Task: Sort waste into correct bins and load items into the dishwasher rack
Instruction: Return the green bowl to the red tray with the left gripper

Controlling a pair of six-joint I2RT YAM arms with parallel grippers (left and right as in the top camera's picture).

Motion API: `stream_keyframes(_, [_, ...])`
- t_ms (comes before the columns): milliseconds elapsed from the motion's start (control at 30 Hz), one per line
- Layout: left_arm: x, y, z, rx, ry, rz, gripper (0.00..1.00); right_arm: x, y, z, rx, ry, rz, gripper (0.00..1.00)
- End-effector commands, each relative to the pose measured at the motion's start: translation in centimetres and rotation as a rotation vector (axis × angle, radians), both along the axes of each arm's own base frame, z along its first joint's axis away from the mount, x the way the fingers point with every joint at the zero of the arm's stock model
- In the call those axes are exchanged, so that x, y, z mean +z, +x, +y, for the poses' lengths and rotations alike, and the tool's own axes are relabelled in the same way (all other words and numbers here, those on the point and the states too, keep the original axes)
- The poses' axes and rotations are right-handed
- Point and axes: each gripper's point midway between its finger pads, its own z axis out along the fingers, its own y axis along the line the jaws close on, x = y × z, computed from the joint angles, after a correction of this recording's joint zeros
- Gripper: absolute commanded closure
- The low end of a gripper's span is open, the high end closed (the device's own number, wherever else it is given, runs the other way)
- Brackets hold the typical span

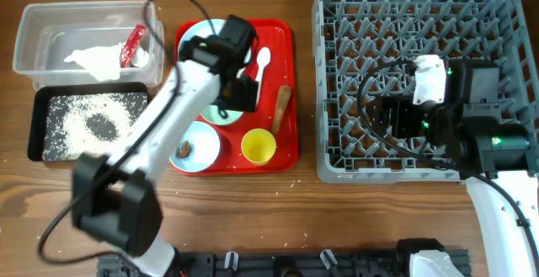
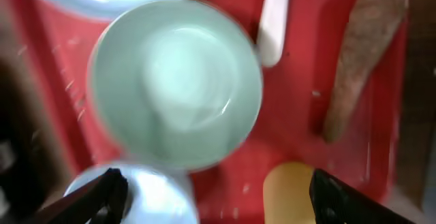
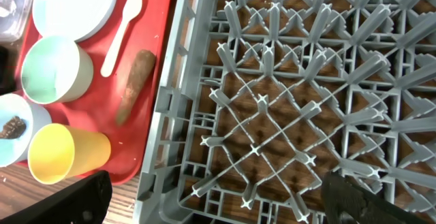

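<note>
Hovering above the red serving tray, I hold my left gripper with its fingers spread wide and nothing between them; they straddle the empty blue-green bowl, which sits upright on the tray close to the white spoon and the plate; I judge my next pick to be at the light-blue bowl holding the brown scrap. My right gripper hangs over the dishwasher rack, fingers likewise apart and empty, probably to stay out of my left arm's way. The tissue and red wrapper lie in the clear tub; the brown stick lies unsorted on the tray.
</note>
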Motion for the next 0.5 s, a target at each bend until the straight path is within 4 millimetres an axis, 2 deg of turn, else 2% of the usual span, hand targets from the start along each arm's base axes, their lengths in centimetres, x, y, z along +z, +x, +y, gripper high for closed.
stream_keyframes(0, [1.4,-2.3,2.0,0.096,-0.044,0.062,0.16,0.2,0.1,0.2,-0.007,0.024,0.008,0.00])
stream_keyframes(67, [-0.1,-3.4,2.4,0.104,-0.044,0.113,0.18,0.2,0.1,0.2,-0.005,0.023,0.006,0.01])
stream_keyframes(167, [-4.0,-4.7,2.4,0.101,-0.054,0.155,0.24,0.3,0.3,0.2,-0.005,0.023,-0.005,0.00])
stream_keyframes(267, [-6.6,-5.3,2.6,0.102,-0.055,0.153,0.30,0.4,0.5,0.3,-0.005,0.024,-0.014,0.00])
stream_keyframes(400, [-9.5,-6.4,3.0,0.103,-0.052,0.161,0.53,0.4,0.4,0.3,-0.006,0.025,-0.011,0.00])
stream_keyframes(433, [-9.9,-6.6,3.1,0.104,-0.051,0.162,0.54,0.4,0.4,0.3,-0.006,0.025,-0.011,0.01])
stream_keyframes(467, [-10.8,-7.0,3.2,0.111,-0.053,0.160,0.60,0.4,0.4,0.2,-0.006,0.024,-0.012,0.01])
